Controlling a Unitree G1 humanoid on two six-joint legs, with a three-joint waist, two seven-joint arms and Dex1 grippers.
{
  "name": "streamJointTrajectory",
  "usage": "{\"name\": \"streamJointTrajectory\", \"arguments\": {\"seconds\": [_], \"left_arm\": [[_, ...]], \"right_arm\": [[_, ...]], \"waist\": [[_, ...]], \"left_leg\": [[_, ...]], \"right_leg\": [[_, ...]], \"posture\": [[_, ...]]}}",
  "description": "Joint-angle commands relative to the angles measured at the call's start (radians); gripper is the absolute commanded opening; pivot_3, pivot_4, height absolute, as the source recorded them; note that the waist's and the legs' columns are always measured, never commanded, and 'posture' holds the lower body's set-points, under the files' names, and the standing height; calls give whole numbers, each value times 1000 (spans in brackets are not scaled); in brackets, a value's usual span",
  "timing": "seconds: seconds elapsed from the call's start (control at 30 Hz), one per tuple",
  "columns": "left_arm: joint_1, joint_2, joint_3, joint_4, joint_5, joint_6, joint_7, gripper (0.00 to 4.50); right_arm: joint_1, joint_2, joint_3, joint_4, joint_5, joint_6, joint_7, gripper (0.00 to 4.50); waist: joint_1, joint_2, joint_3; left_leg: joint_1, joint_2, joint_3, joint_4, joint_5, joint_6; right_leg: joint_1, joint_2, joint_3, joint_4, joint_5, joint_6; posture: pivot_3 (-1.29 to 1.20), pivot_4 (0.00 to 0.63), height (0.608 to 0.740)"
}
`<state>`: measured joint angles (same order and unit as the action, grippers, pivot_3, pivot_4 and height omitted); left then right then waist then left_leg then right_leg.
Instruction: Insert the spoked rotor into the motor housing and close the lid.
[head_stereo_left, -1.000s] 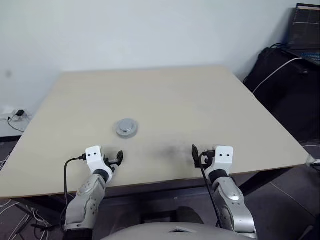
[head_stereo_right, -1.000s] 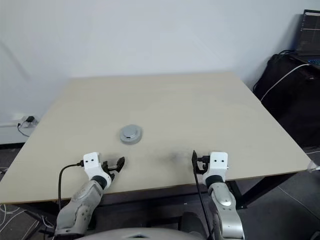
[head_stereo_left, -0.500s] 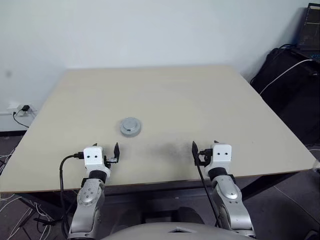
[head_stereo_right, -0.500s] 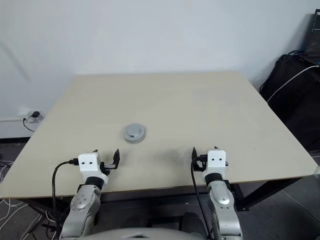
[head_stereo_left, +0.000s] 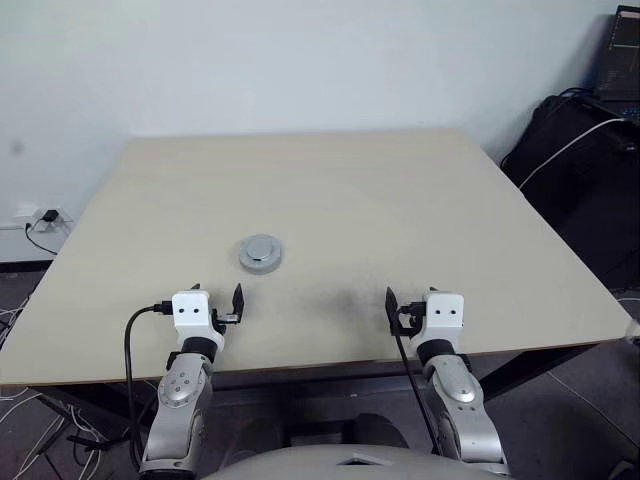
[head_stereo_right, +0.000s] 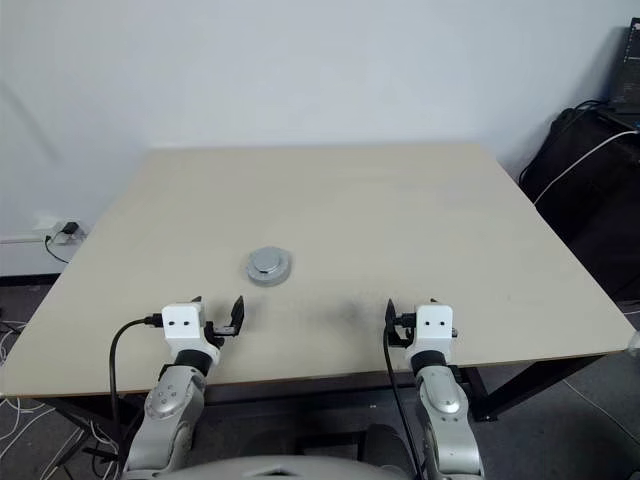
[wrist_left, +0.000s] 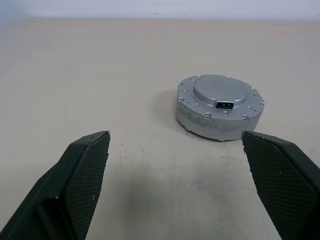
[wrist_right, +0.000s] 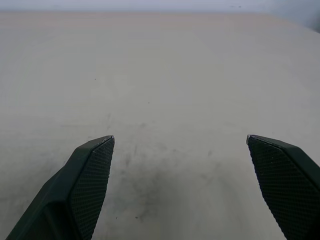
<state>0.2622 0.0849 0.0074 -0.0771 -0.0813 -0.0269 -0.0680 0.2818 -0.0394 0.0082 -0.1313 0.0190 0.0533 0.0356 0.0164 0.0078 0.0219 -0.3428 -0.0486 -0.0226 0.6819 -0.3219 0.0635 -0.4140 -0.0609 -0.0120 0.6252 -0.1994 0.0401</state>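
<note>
a round silvery-grey metal lid (head_stereo_left: 260, 253) with a raised smooth centre and a small dark connector slot on top sits closed over a low disc-shaped body on the pale beige desk (head_stereo_left: 400, 200), left of the frame's middle in the head views. the left end effector (head_stereo_left: 215, 304) hovers at the desk's near edge in the lower left, black fingers (wrist_left: 82, 170) spread wide and empty, the lid ahead of it. the right end effector (head_stereo_left: 410, 308), lower right, is likewise spread wide over bare desk, holding nothing.
</note>
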Motion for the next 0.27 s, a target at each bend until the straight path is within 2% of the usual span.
{"name": "streamJointTrajectory", "arguments": {"seconds": [0.03,0.27], "left_arm": [[-12,0,-1,0,11,-8,-6,4478],[-21,-4,-4,0,13,-7,-6,4478]], "right_arm": [[-9,4,-6,-26,0,-21,-6,4500],[-11,4,-8,-24,3,-21,-4,4500]], "waist": [[0,0,0],[0,0,0]], "left_leg": [[0,0,0,0,0,0],[0,0,0,0,0,0]], "right_leg": [[0,0,0,0,0,0],[0,0,0,0,0,0]], "posture": [[0,0,740],[0,0,740]]}}
